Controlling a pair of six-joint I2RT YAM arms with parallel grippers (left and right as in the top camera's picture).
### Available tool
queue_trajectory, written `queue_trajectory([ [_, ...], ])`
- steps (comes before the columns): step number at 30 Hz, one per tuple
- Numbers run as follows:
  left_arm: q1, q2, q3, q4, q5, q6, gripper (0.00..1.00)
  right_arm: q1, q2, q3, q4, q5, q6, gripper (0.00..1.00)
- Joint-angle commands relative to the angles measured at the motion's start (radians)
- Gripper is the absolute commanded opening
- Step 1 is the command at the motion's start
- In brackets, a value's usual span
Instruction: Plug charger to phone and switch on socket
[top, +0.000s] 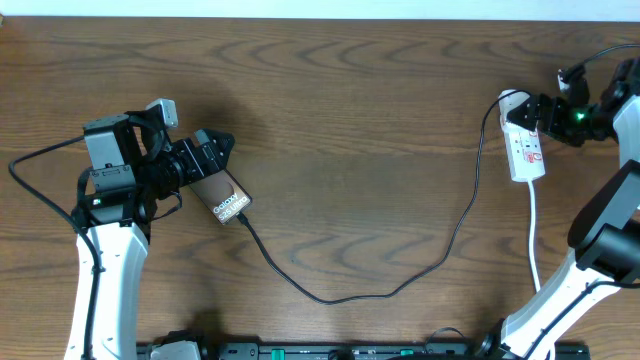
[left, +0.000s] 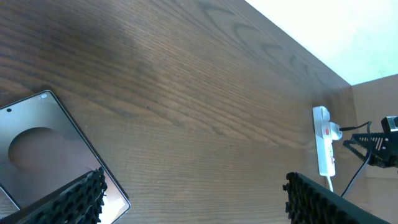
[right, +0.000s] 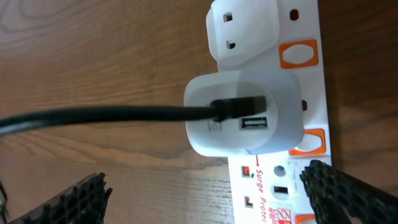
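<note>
The phone (top: 228, 200) lies tilted on the table at the left, and its screen shows in the left wrist view (left: 43, 146). The charger cable (top: 400, 285) runs from the phone's lower end across the table to a white adapter (right: 245, 115) plugged into the socket strip (top: 526, 150). My left gripper (top: 208, 158) is open at the phone's upper end, with one finger over the phone's corner (left: 196, 202). My right gripper (top: 537, 112) is open and hovers over the strip's far end, its fingers either side of the strip (right: 208, 196). Orange switches (right: 298, 53) sit beside the outlets.
The strip's white cord (top: 533, 235) runs toward the front edge beside the right arm's base. The strip also shows far off in the left wrist view (left: 323, 143). The table's back edge is close behind the strip.
</note>
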Motion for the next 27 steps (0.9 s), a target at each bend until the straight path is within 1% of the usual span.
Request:
queue_trajectory([
  [1,-0.003,0.005,-0.001,-0.005,-0.009,0.025,0.91,0.009,0.053,0.015,0.009,0.010,0.028,0.99],
  [11,-0.003,0.005,-0.001,-0.012,-0.012,0.043,0.90,0.010,0.090,0.015,0.028,0.004,0.028,0.99],
  [15,-0.003,0.005,-0.001,-0.015,-0.012,0.044,0.90,0.012,0.091,0.015,0.039,-0.032,0.028,0.99],
  [27,-0.003,0.005,-0.001,-0.032,-0.012,0.062,0.91,0.045,0.091,0.015,0.076,-0.032,0.052,0.99],
])
